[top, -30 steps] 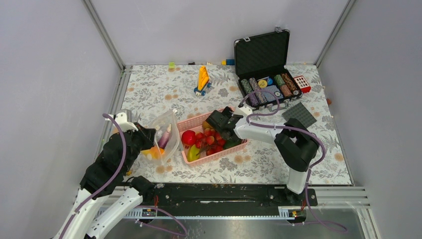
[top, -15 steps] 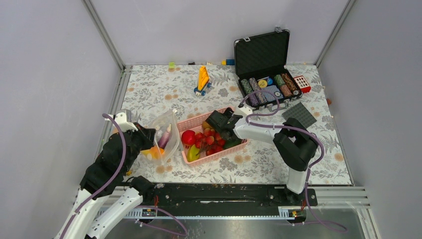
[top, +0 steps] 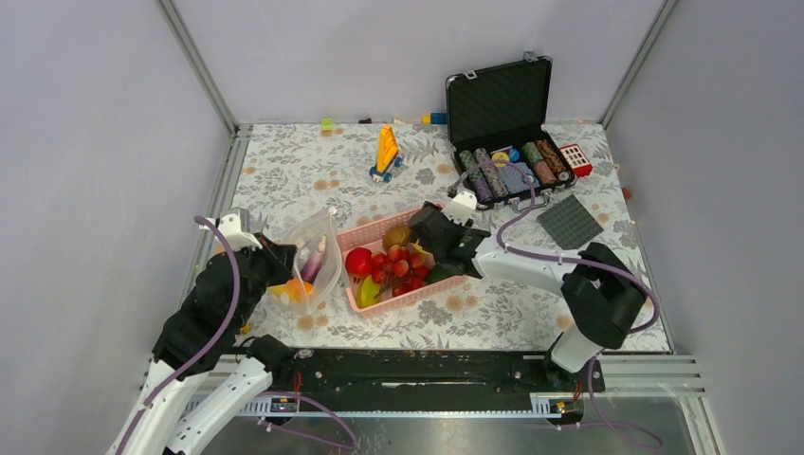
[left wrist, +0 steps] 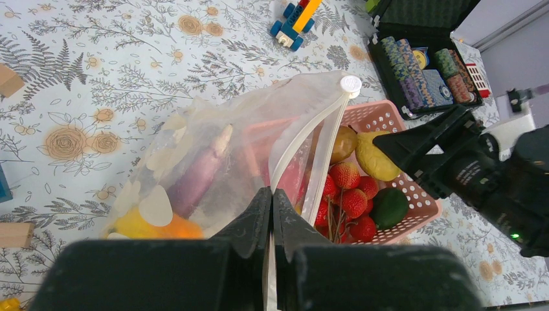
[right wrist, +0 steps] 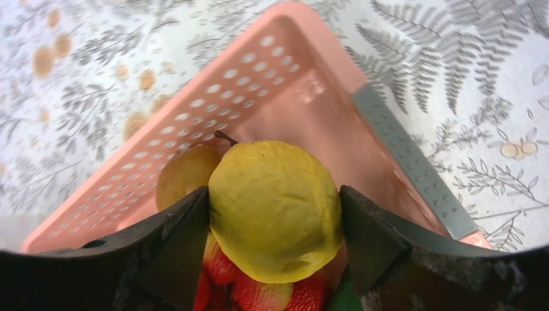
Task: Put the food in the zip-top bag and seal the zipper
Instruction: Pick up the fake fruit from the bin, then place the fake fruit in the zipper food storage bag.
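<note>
Yellow fruit (right wrist: 275,207) fills the right wrist view, clamped between the 2 fingers (right wrist: 175,243) of the right gripper (right wrist: 275,223) over a corner of the pink basket (right wrist: 213,97). A brownish pear (right wrist: 184,175) lies just behind it and strawberries (right wrist: 272,295) lie under it. Whether it rests on the pile or hangs clear of it cannot be told. From the top camera the right gripper (top: 431,232) covers that fruit almost wholly, and the basket (top: 374,235) and its other contents show.

The left wrist view gives the side look: the fruit (left wrist: 375,159) sits at the tip of the black right gripper (left wrist: 440,149), over the basket's (left wrist: 401,116) far corner, beside a green fruit (left wrist: 388,207).

That view alone shows the left gripper (left wrist: 272,204) pinched tight on the zipper (left wrist: 304,139), holding the bag (left wrist: 194,129) with its mouth gaping toward the basket. 1 purple aubergine (left wrist: 201,172) and an orange-yellow piece (left wrist: 155,227) lie inside. A white slider (left wrist: 350,84) sits at the strip's far end.

From above, the bag (top: 318,256) stands touching the basket's left end, with the left gripper (top: 275,261) at its left side.
</note>
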